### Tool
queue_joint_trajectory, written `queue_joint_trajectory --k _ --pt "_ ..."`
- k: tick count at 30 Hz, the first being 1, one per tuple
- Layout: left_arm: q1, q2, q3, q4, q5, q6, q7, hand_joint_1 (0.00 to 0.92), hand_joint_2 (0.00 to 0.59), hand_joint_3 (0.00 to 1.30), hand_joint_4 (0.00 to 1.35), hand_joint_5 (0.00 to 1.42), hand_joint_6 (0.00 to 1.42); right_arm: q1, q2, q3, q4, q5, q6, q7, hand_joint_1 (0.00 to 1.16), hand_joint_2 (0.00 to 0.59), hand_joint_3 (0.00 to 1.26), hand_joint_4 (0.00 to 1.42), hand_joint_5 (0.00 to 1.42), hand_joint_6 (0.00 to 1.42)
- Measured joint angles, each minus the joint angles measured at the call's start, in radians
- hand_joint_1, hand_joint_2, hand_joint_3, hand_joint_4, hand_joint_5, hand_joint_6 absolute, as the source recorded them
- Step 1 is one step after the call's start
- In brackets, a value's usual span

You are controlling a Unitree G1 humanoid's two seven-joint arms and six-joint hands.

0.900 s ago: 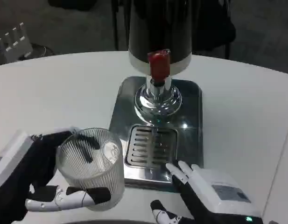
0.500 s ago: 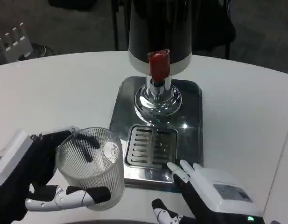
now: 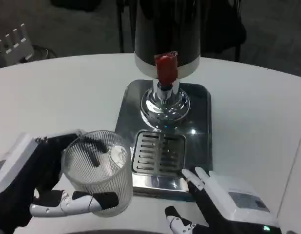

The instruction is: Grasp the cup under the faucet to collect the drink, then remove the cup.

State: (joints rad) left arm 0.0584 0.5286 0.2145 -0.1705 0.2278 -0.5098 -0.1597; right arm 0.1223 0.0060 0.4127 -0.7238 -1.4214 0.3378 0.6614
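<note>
White round table (image 3: 52, 92) | left hand (image 3: 28, 180) grips ribbed clear cup (image 3: 97, 171) beside drip tray (image 3: 157, 153), short of red-tapped faucet (image 3: 166, 68) | right hand (image 3: 223, 204) empty, fingers spread | next: likely slide cup under spout.

One ribbed clear cup (image 3: 97, 171) at seven o'clock, one drink dispenser (image 3: 166, 44) at twelve, one drip grille (image 3: 158, 153), two hands: left hand (image 3: 28, 183), right hand (image 3: 223, 207).

Cup (image 3: 97, 170) looks like clear ribbed plastic, the dispenser's base tray (image 3: 199, 126) and slotted drip grate (image 3: 158, 153) are shiny mirror-polished metal, table (image 3: 67, 92) is smooth matte white.
</note>
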Motion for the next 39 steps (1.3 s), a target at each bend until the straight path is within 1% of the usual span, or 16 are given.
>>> queue_joint_trajectory --k 4,7,13,16,22,27,28,29,33,36,39 --pt "-0.032 0.000 -0.012 0.030 0.011 0.001 0.000 0.484 0.164 1.07 1.24 1.42 1.42 0.001 0.000 0.000 -0.016 -0.006 0.009 0.000 0.21 0.471 0.08 0.00 0.00 0.00" --pt "-0.060 0.000 -0.037 0.063 0.022 0.001 0.000 0.486 0.165 1.07 1.24 1.42 1.42 0.002 0.000 -0.001 -0.033 -0.006 0.014 0.000 0.21 0.473 0.08 0.00 0.00 0.00" --pt "-0.162 0.000 -0.084 0.178 0.105 -0.002 0.008 0.486 0.165 1.07 1.24 1.42 1.42 0.020 0.004 -0.010 -0.069 -0.006 0.020 0.000 0.21 0.475 0.09 0.00 0.00 0.00" --pt "-0.217 0.000 -0.111 0.245 0.142 -0.006 0.033 0.486 0.165 1.07 1.24 1.42 1.42 0.034 0.006 -0.015 -0.086 -0.006 0.020 0.000 0.21 0.475 0.09 0.00 0.00 0.00" --pt "-0.404 -0.001 -0.186 0.454 0.250 -0.013 0.114 0.486 0.165 1.07 1.24 1.42 1.42 0.070 0.012 -0.040 -0.136 -0.001 0.005 0.002 0.22 0.476 0.09 0.00 0.00 0.00" --pt "-0.511 -0.002 -0.241 0.591 0.295 -0.009 0.161 0.486 0.165 1.07 1.24 1.42 1.42 0.087 0.016 -0.050 -0.156 0.006 -0.013 0.010 0.22 0.476 0.09 0.00 0.00 0.00" --pt "-0.545 -0.003 -0.260 0.631 0.300 -0.004 0.173 0.487 0.165 1.07 1.23 1.42 1.42 0.093 0.016 -0.054 -0.172 0.011 -0.022 0.014 0.22 0.476 0.09 0.00 0.00 0.00" --pt "-0.548 -0.003 -0.264 0.635 0.300 -0.004 0.177 0.487 0.165 1.07 1.22 1.42 1.42 0.095 0.016 -0.055 -0.176 0.012 -0.023 0.014 0.22 0.476 0.09 0.00 0.00 0.00" --pt "-0.610 -0.013 -0.305 0.725 0.331 0.006 0.227 0.487 0.165 1.07 1.22 1.42 1.42 0.122 0.018 -0.070 -0.194 0.017 -0.035 0.021 0.22 0.476 0.09 0.00 0.00 0.00" --pt "-0.640 -0.023 -0.322 0.765 0.338 0.009 0.257 0.488 0.165 1.06 1.22 1.42 1.42 0.133 0.020 -0.076 -0.200 0.019 -0.040 0.021 0.22 0.476 0.09 0.00 0.00 0.00" --pt "-0.691 -0.027 -0.353 0.821 0.367 0.011 0.304 0.488 0.165 1.06 1.22 1.42 1.42 0.158 0.022 -0.086 -0.228 0.032 -0.053 0.021 0.22 0.476 0.09 0.00 0.00 0.00"
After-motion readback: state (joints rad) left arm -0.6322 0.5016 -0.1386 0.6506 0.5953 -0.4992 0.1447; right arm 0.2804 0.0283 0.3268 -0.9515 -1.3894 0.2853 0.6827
